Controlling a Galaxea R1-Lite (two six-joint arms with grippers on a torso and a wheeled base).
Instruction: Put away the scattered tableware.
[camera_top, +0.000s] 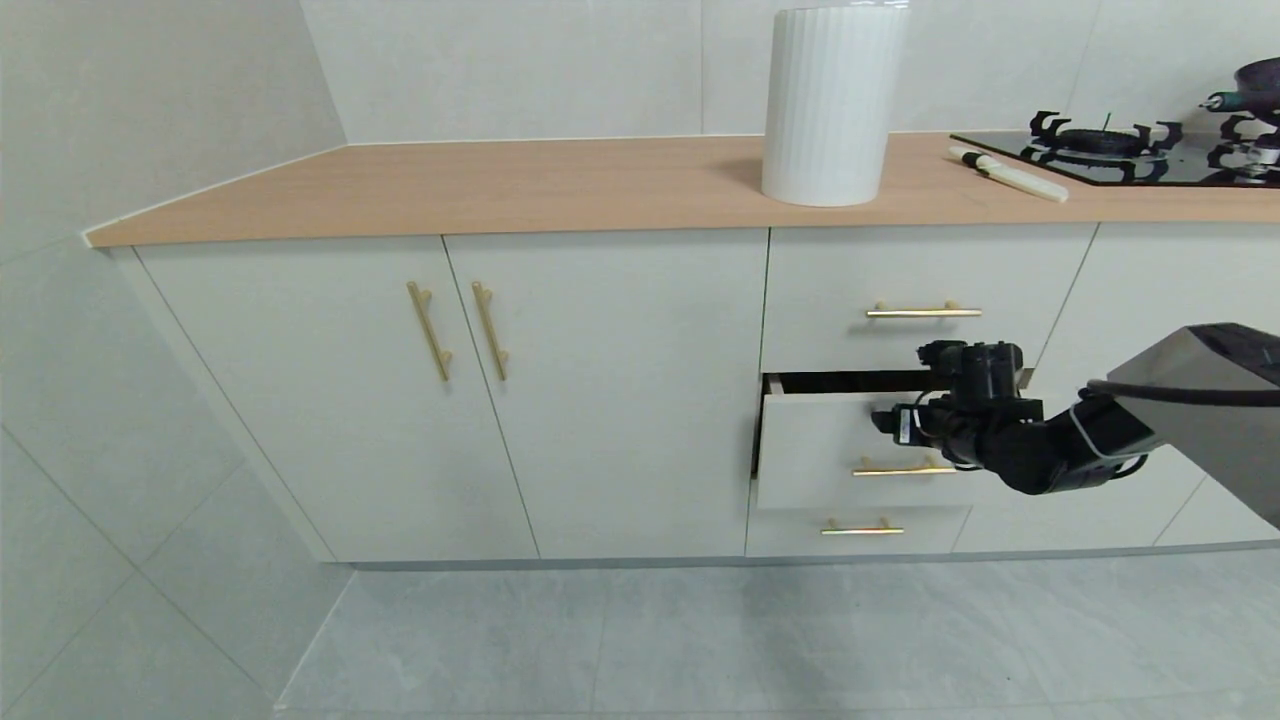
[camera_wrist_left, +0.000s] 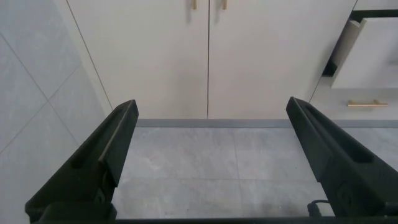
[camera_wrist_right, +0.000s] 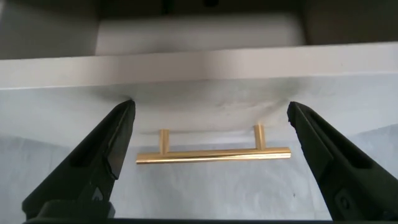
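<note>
The right claw (camera_top: 900, 425) was on the move right at the front of the middle drawer (camera_top: 830, 450), fingers spread wide and holding nothing. The drawer's gold handle (camera_wrist_right: 213, 154) sat just ahead of the claw and a touch below it. Its long axis was level and crosswise to the fingers, and as far as I could tell nothing was touching it. The drawer was out partway, with a dark gap showing above its front.

The only loose tableware I could spot was a cream utensil (camera_top: 1008, 175), maybe a knife, hard to say. It lay on the countertop (camera_top: 500, 185) well above that claw and off to its right, slanted, long axis running back-left to front-right. The right arm was clearly the nearer one. The left claw (camera_wrist_left: 211, 106) hung low, well off to the right claw's left, open and empty, facing the floor and the double cabinet doors (camera_top: 480, 400).

My guess is the drawer wants pulling out more before anything long goes in. To reach the utensil, the claw would need to back off and rise past the top drawer (camera_top: 920, 280) and the counter edge. Up there, a white ribbed canister (camera_top: 828, 100) stood near the utensil's left, and the hob (camera_top: 1120, 150) was just beside its far end.
</note>
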